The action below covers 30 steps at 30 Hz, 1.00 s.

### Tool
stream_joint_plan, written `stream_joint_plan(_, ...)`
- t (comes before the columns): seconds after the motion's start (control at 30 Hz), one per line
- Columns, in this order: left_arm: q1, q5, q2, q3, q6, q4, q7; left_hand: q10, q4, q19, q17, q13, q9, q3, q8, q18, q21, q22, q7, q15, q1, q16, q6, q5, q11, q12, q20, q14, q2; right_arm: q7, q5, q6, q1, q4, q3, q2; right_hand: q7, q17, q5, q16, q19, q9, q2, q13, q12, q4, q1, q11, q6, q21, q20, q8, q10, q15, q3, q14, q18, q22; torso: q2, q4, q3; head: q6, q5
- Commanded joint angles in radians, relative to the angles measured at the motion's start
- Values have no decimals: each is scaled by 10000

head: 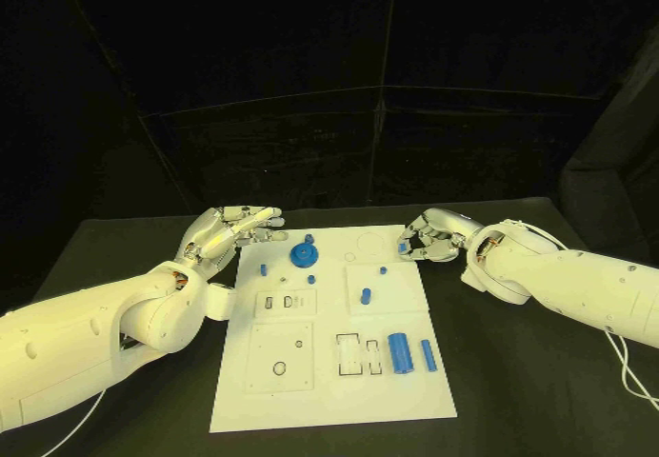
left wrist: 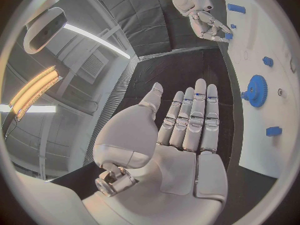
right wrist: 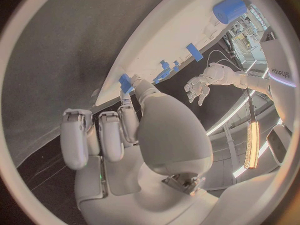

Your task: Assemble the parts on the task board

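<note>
The white task board (head: 329, 386) lies in the middle of the black table. My right hand (head: 437, 238) is at the board's far right edge and pinches a small blue piece (head: 404, 249) between thumb and a finger; the right wrist view shows that piece (right wrist: 125, 82) just at the board's edge (right wrist: 181, 30). My left hand (head: 233, 228) hovers by the far left corner with fingers straight and apart, holding nothing (left wrist: 187, 125). A blue gear (head: 305, 253) stands on the board close to it (left wrist: 255, 91).
A thick blue cylinder (head: 400, 352) and a thin blue bar (head: 429, 355) lie at the board's right side. Small blue pegs (head: 367, 295) and blocks (head: 263, 269) dot the far half. Bare black table (head: 535, 381) surrounds the board.
</note>
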<state>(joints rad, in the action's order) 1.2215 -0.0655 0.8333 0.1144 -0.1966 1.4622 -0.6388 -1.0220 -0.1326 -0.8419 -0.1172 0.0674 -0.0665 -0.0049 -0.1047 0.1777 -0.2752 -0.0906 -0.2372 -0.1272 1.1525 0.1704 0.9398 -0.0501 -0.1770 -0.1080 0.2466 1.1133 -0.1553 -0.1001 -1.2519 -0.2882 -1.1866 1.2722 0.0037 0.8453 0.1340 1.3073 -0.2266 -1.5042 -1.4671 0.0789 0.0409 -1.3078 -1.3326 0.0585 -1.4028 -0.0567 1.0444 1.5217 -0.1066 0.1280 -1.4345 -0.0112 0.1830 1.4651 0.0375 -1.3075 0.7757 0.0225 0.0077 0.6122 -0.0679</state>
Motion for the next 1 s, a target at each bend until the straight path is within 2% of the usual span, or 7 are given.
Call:
stream_joint_plan(0.03,11,-12,-12,-7,141,12,-32,21,8,-26,-13,-9,8,40,53,70,70,16,-56,-67,-32,-59,-59,-16,-71,39,32,4,-94,66,41,-12,-15,2,6,-11,-30,1346,52,-56,-275,31,-148,-538,-45,-61,2,102,118,68,98,71,-13,-87,43,778,-132,-1633,3,8,1,7,-12)
stream_joint_plan(0.27,11,-12,-14,-7,205,18,-30,21,8,-26,-13,-9,8,40,53,70,70,16,-56,-67,-32,-59,-59,-16,-71,39,32,4,-94,285,0,-330,-15,40,6,-44,-68,1382,96,-71,-331,34,-217,-540,-42,-73,42,138,209,98,141,109,-25,-125,99,786,-150,-1707,-4,4,-1,4,-12)
stream_joint_plan(0.53,12,-12,24,-7,221,47,-33,27,2,-26,-13,-10,8,40,60,70,77,25,-60,-69,-30,-72,-66,-16,-74,49,34,2,-91,595,-78,-1257,-18,551,9,69,-83,1429,178,-92,-373,20,-291,-548,-49,-23,161,154,218,121,171,102,-46,-146,125,797,-164,-1762,-9,-4,-4,-7,23)
stream_joint_plan(0.67,15,-5,53,-8,218,61,-34,28,0,-26,-13,-9,8,40,61,70,79,26,-61,-70,-29,-74,-67,-16,-75,51,35,2,-90,984,-161,-1613,-30,1237,18,285,-86,1433,170,-93,-387,12,-333,-529,-25,0,206,157,212,129,179,93,-38,-151,142,799,-168,-1780,-32,9,-31,-40,8)
stream_joint_plan(0.77,16,49,48,-8,223,31,-34,28,0,-26,-14,-9,8,40,61,70,79,27,-61,-70,-29,-75,-68,-16,-75,51,35,2,-90,1313,-203,-1781,-53,1710,23,355,-90,1438,162,-95,-399,10,-357,-524,-18,17,238,161,217,135,184,93,-39,-154,151,800,-172,-1795,-97,4,-61,8,40)
stream_joint_plan(0.9,17,97,35,-8,231,-28,-39,28,-1,-26,-14,-9,8,41,62,70,80,28,-61,-70,-27,-76,-68,-16,-75,52,35,2,-91,1767,-270,-1868,-97,2274,27,309,-92,1435,163,-93,-399,8,-368,-515,-7,26,256,162,220,135,186,93,-36,-155,154,799,-172,-1795,-155,17,-91,20,43)
stream_joint_plan(1.0,17,142,20,-8,235,-96,-53,27,-2,-26,-14,-9,8,41,62,70,80,28,-61,-70,-27,-77,-67,-17,-75,52,35,3,-91,2152,-435,-1802,-120,2626,29,78,-93,1417,166,-84,-390,7,-374,-497,15,36,276,163,222,130,188,92,-26,-157,154,795,-169,-1784,-244,41,-138,70,94)
